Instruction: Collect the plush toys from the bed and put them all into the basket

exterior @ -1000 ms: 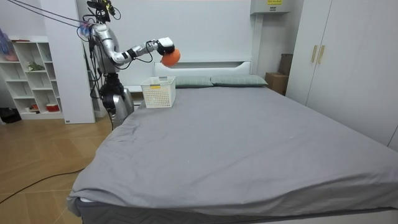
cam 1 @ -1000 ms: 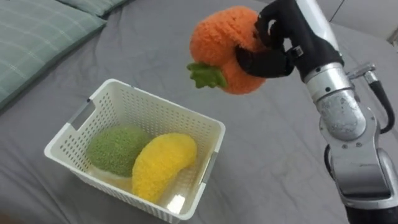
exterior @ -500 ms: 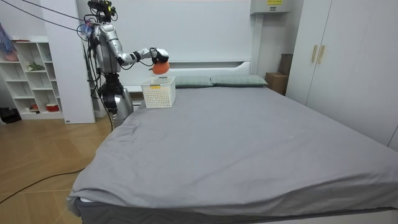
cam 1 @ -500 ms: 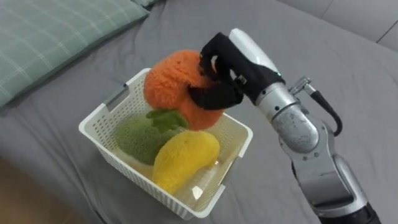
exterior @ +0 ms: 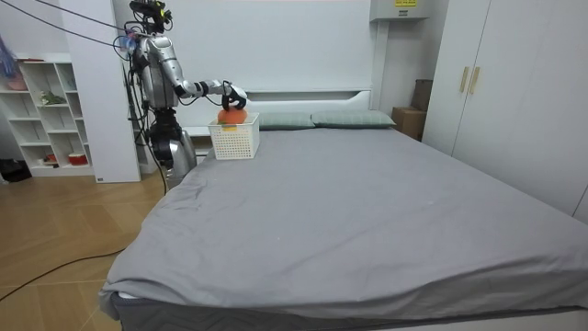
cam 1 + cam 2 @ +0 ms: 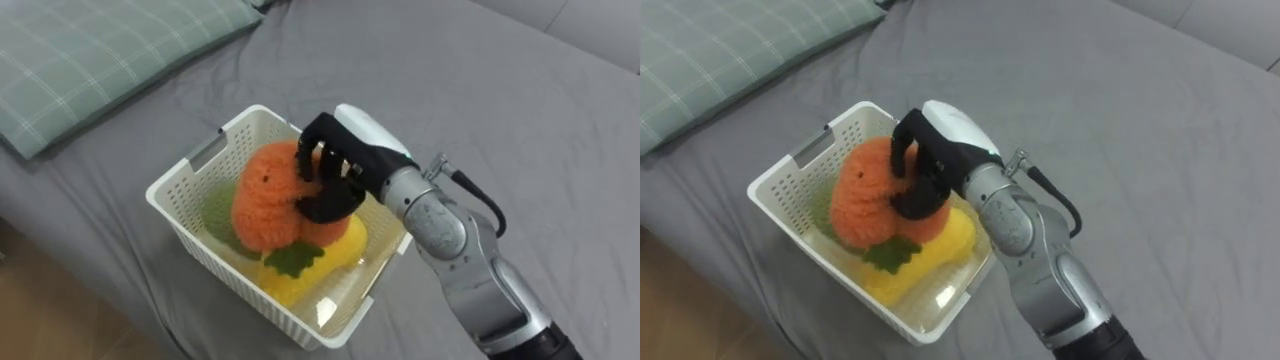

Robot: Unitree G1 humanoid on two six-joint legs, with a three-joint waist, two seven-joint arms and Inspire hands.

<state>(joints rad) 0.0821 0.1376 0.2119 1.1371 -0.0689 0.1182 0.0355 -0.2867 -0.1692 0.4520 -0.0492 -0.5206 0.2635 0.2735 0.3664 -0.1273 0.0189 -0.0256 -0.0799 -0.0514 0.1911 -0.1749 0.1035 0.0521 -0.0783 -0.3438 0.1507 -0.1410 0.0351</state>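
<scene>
Grey bed [image 6: 520,110], fuzzy orange toy [image 6: 262,196]

A wide bed [image 5: 367,211] is covered by a smooth grey sheet [image 6: 520,90] that hangs over its near edge in the room view. A white plastic basket [image 6: 222,270] with perforated walls stands directly on the sheet, close to the side edge at the head end, on the room view's left. A green plaid pillow [image 6: 90,55] lies flat on the sheet near the basket, apart from it. A second pillow [image 5: 354,119] lies beside the first along the head end.
</scene>
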